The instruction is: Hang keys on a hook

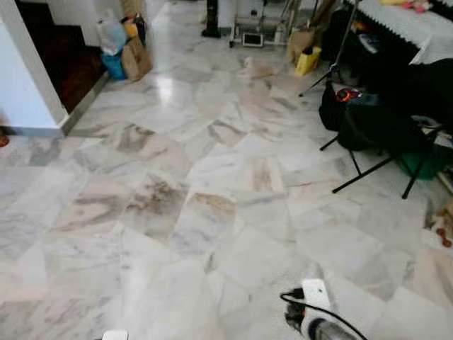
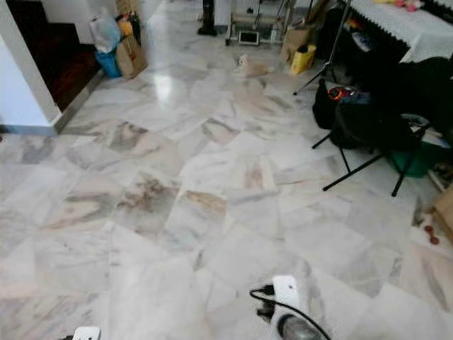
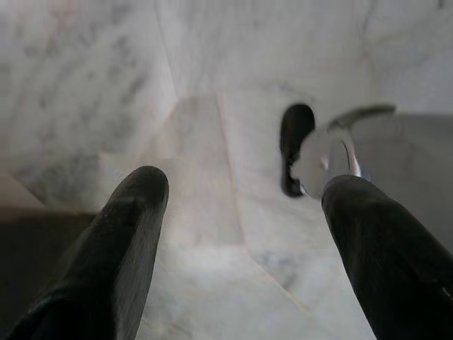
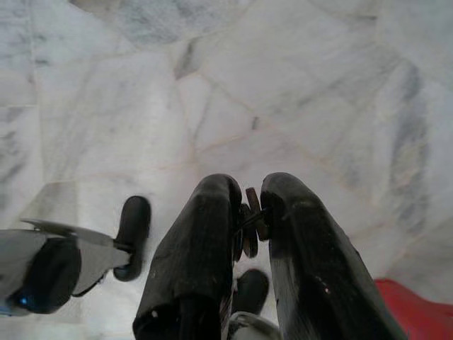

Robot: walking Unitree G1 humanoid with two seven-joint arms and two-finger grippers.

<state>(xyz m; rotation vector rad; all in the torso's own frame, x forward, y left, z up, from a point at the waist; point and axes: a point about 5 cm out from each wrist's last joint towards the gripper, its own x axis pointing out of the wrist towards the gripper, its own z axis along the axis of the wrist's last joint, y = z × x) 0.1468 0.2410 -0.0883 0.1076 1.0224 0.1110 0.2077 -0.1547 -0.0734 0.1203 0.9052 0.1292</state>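
Right hand [image 4: 251,212]: fingers closed on keys [image 4: 250,225], held low over marble floor [image 1: 212,198] | Left hand [image 3: 241,212]: fingers spread apart, nothing held, above floor | Black folding chair [image 1: 382,134] seen at right, well apart.

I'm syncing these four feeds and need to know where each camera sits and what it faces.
Left and right eye views: head, looking forward and down across the grey-veined marble floor; right arm at bottom edge.
Left wrist view: along the open left gripper, facing floor.
Right wrist view: along the right gripper, shut on small dark keys.
All views share the floor.
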